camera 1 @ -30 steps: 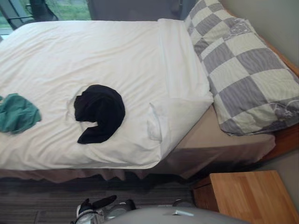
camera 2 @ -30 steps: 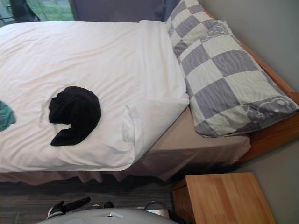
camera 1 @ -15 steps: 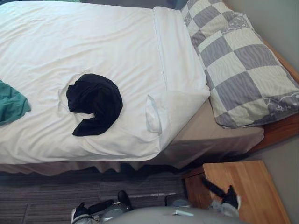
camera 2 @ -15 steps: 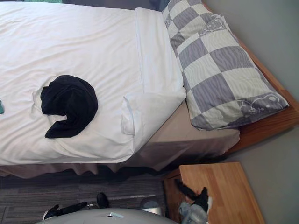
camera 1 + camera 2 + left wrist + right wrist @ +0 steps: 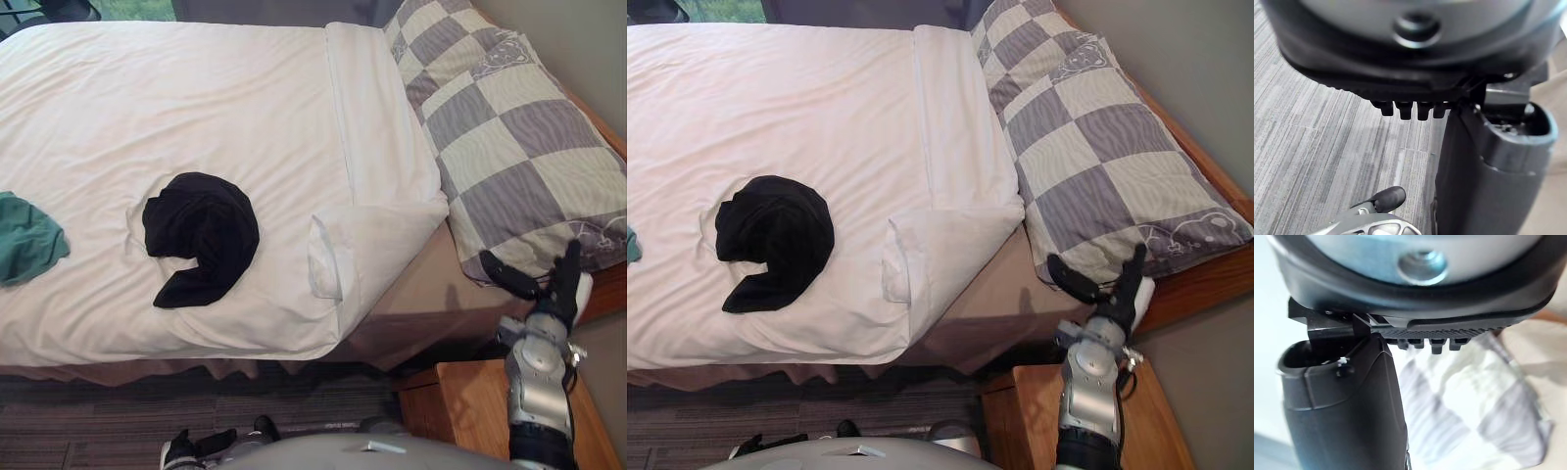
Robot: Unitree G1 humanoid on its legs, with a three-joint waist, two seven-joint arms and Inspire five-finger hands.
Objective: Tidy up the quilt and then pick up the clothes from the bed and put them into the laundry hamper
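A white quilt (image 5: 196,98) covers the bed, and its near right corner (image 5: 362,240) is folded back on itself, baring the beige sheet (image 5: 421,294). On the quilt lies a crumpled black garment (image 5: 201,230). A green garment (image 5: 29,240) lies at the left edge. My right hand (image 5: 549,284) is raised in front of the pillow's near end, open, with fingers straight, thumb spread and nothing in it. My left hand (image 5: 196,448) hangs low by the floor, fingers relaxed and empty.
A grey-and-cream checked pillow (image 5: 500,137) lies along the right side of the bed on a wooden frame (image 5: 607,284). A wooden nightstand (image 5: 470,411) stands at the lower right under my right arm. Grey carpet (image 5: 98,421) runs along the bed's near side.
My right arm has risen from above the nightstand to the pillow's near end. The left hand stays low. The camera has shifted a little.
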